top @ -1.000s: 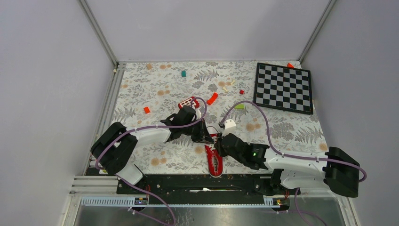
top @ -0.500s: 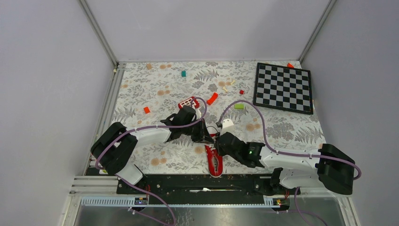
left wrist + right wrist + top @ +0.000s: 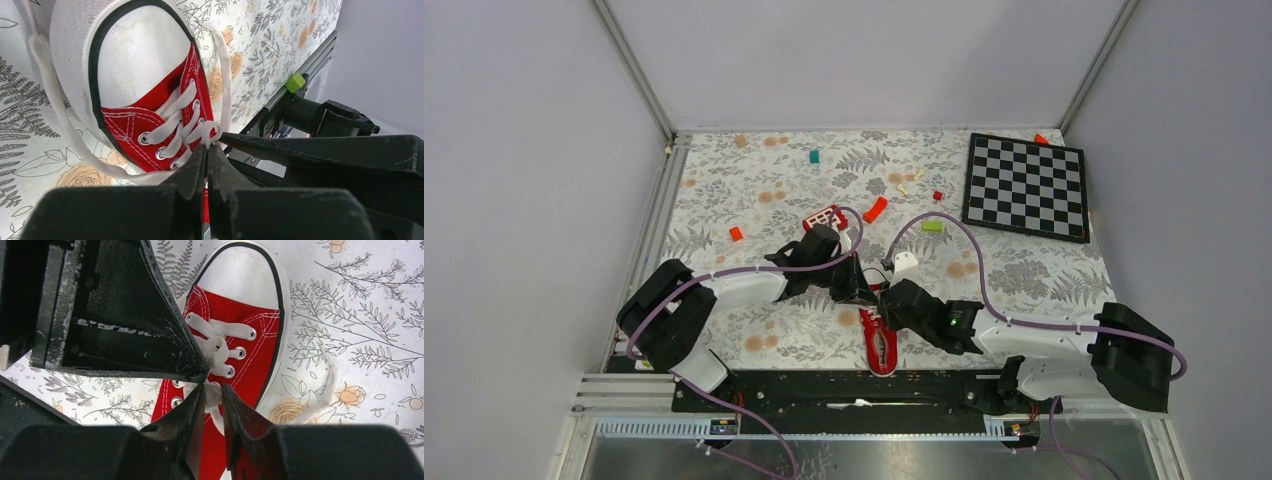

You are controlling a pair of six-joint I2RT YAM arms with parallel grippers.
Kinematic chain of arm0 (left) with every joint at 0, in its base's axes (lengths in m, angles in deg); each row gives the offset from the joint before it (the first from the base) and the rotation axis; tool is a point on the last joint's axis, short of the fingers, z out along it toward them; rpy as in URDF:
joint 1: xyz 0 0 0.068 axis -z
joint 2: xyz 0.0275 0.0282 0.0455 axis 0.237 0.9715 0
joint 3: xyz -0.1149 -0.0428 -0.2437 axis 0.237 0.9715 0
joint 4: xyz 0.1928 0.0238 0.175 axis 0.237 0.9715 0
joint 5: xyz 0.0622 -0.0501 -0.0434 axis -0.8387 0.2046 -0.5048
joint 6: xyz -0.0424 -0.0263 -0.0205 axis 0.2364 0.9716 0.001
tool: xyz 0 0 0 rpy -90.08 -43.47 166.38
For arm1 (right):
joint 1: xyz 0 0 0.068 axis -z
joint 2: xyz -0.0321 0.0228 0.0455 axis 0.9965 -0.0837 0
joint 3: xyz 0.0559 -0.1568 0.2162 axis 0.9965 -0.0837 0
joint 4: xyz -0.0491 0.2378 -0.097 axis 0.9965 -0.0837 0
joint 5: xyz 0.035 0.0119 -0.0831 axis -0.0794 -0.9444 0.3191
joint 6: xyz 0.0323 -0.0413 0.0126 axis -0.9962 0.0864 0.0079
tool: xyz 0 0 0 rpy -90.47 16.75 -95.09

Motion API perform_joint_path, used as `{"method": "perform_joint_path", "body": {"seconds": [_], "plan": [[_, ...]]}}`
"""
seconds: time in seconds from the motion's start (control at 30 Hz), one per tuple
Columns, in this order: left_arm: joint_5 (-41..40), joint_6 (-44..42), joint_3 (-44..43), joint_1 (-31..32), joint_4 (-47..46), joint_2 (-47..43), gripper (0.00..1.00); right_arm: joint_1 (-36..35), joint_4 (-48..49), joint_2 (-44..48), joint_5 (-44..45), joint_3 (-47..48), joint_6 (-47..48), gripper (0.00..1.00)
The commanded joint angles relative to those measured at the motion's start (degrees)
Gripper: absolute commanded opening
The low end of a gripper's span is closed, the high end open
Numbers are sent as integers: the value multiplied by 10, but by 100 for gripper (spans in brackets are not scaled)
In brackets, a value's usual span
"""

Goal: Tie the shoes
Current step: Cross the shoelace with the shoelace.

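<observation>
Sneaker (image 3: 881, 345), small and red with a white toe cap and sole, sits sole down on the desk (image 3: 754, 190) close to its near edge, between the two arms and just in front of the black rail that carries their bases. Its white laces (image 3: 216, 347) cross through the metal eyelets, and loose ends trail off onto the floral cloth: one curls around the toe cap, another lies on the cloth just beside the sole. The left hand (image 3: 207, 150) is over the upper eyelets with its fingers pressed flat together, and a small loop of lace comes out right at their tips, so it is pinching the lace. The right hand (image 3: 213, 390) meets it tip to tip from the opposite side; its fingers stand a narrow gap apart with a strand of lace lying in that gap, not visibly squeezed. Farther out, a red block with white squares (image 3: 824, 216) lies just beyond the left wrist, with a curved red-orange piece (image 3: 876, 209) near it and a green block (image 3: 933, 226) to the right. A chessboard (image 3: 1026, 185) fills the far right corner, well apart from the shoe.
</observation>
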Motion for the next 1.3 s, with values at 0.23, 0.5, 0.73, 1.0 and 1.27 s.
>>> {"method": "perform_joint_path", "body": {"seconds": [0.23, 0.5, 0.73, 1.0, 1.27], "plan": [[17, -7, -17, -2, -17, 7, 0, 6, 22, -27, -38, 31, 13, 32], [18, -8, -20, -3, -16, 6, 0, 12, 20, -19, -38, 27, 8, 0], [17, -9, -17, -2, -18, 7, 0, 14, 9, 36, -40, 23, 11, 0], [16, -10, -14, -3, -21, 13, 0, 14, 20, 29, -113, 26, 3, 0], [16, -10, -12, -2, -21, 12, 0, 20, 15, 59, -85, 14, -15, 0]]}}
